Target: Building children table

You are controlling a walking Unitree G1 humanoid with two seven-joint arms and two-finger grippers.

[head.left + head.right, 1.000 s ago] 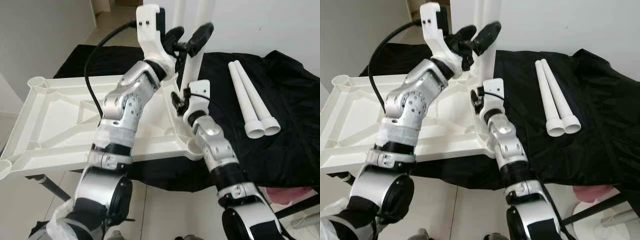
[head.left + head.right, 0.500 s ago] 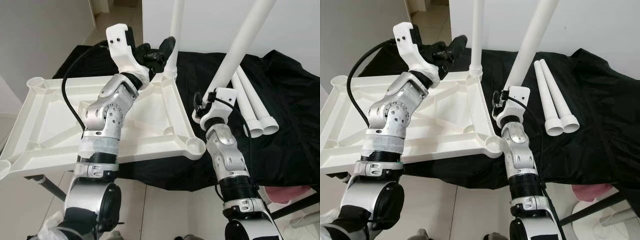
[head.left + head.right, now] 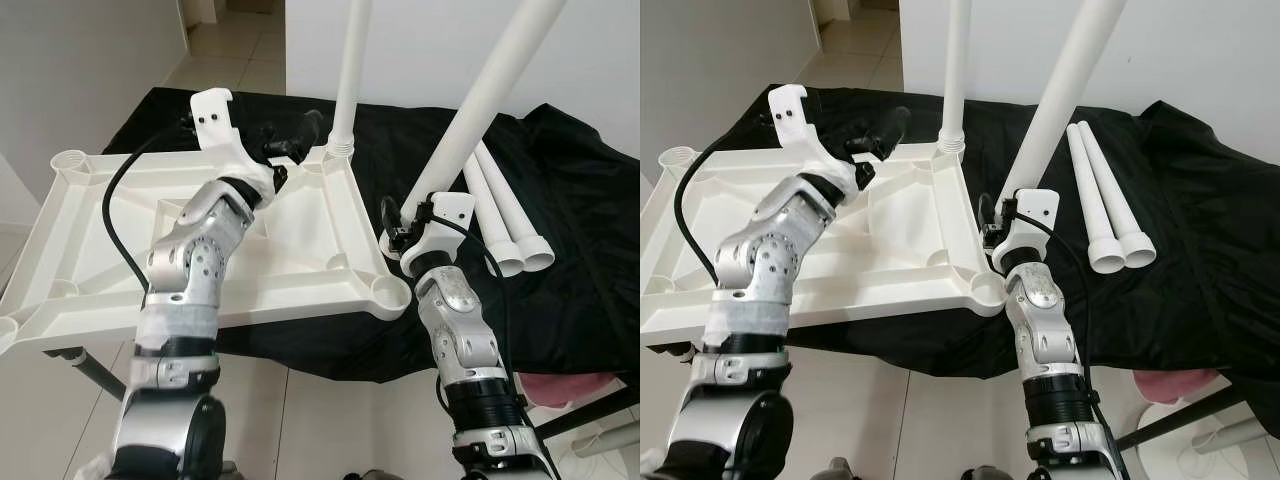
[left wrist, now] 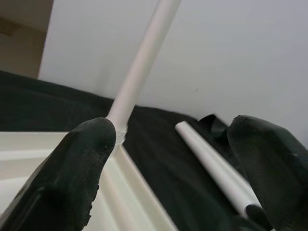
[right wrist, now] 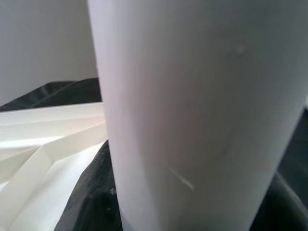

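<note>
While the white plastic tabletop [image 3: 90, 260] lies upside down across a black cloth [image 3: 580, 290], one table leg [image 3: 350, 70] already stands straight up from the socket at its far right corner. A second leg [image 3: 490, 90] is gripped near its lower end by the right gripper [image 3: 395, 232], its fingers closed around the tube. This leg's long axis tilts, rising up and away to the right, with its foot end hanging just beside the tabletop's near right corner socket [image 3: 388, 290], not seated in it. The left gripper [image 3: 290, 145] hovers over the tabletop's far edge near the standing leg, its two black fingers [image 4: 79, 163] spread wide and holding nothing. Two spare legs [image 3: 505, 205] lie side by side on the cloth to the right, touching along their length, their flared open ends toward the robot.

The tabletop's underside shows raised ribs and round corner sockets, all smooth moulded plastic. The legs are plain round tubes, matte white. The cloth is wrinkled and drapes over a low support. Behind it stands a pale wall, and the floor is light tile.
</note>
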